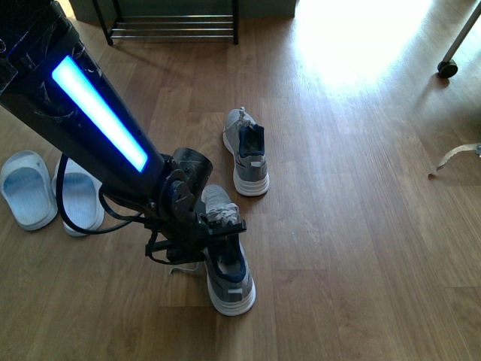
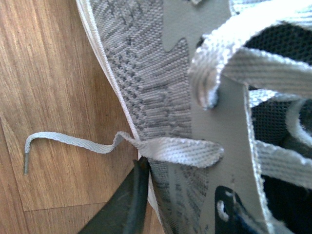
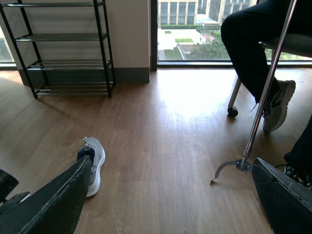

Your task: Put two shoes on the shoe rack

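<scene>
The near sneaker (image 1: 229, 274) lay closest to the robot, heel toward it and toe toward the shoe rack (image 1: 173, 26), so its long axis ran almost straight away. The left arm (image 1: 98, 113) reached down over its laces (image 2: 253, 58). One dark finger (image 2: 129, 204) sat just beside the white sole edge, but whether the jaws were clamped could not be told. A loose lace end (image 2: 63, 141) trailed on the floor (image 1: 361, 226). Left of that sneaker sat the pale blue slides (image 1: 26, 188). Beyond it lay the second sneaker (image 1: 248, 150), then the shoe rack. The right arm's jaws stood wide apart, fingers (image 3: 53, 200) well clear of the near sneaker, so the left arm was judged nearer.
</scene>
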`<move>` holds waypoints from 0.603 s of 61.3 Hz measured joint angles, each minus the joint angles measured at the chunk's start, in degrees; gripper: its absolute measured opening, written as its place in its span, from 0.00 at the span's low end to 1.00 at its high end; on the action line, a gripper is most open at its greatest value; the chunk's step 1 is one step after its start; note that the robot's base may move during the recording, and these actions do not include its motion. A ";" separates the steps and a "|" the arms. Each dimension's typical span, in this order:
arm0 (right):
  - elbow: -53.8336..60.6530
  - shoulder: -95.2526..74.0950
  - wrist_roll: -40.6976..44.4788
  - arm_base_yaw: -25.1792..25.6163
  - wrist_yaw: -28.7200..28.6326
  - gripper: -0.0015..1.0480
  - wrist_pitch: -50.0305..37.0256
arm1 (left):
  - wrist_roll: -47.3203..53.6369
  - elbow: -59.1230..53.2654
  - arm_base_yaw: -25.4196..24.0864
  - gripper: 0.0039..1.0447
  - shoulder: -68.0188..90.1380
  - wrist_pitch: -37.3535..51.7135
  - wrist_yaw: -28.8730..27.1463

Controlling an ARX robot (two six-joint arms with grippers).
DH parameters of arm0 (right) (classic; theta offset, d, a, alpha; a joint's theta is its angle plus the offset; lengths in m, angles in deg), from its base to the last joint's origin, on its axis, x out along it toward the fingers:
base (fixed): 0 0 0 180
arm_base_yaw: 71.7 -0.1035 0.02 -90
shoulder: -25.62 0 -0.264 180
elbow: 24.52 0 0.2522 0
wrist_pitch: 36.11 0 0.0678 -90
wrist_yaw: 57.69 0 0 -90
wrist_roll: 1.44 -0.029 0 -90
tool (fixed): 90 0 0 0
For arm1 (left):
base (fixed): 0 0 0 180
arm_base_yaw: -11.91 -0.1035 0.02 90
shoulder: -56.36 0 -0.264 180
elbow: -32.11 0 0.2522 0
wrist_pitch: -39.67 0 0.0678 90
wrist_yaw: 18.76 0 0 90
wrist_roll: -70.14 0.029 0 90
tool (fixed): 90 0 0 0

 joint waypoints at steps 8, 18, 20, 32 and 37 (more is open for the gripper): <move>0.00 0.00 0.00 0.00 -0.02 0.91 0.00 | 0.20 -0.59 -0.70 0.01 -0.02 0.07 -1.84; 0.00 0.00 0.00 0.00 -0.02 0.91 0.00 | 0.35 -7.15 -1.95 0.01 -3.41 4.81 -5.79; 0.00 0.00 0.00 0.00 -0.02 0.91 0.00 | 0.35 -10.29 -2.71 0.01 -5.49 6.71 -6.84; 0.00 0.00 0.00 0.00 -0.02 0.91 0.00 | 2.14 -35.12 -8.17 0.01 -32.20 20.28 -20.55; 0.00 0.00 0.00 0.00 -0.02 0.91 0.00 | 3.61 -47.23 -8.85 0.01 -47.19 25.40 -26.38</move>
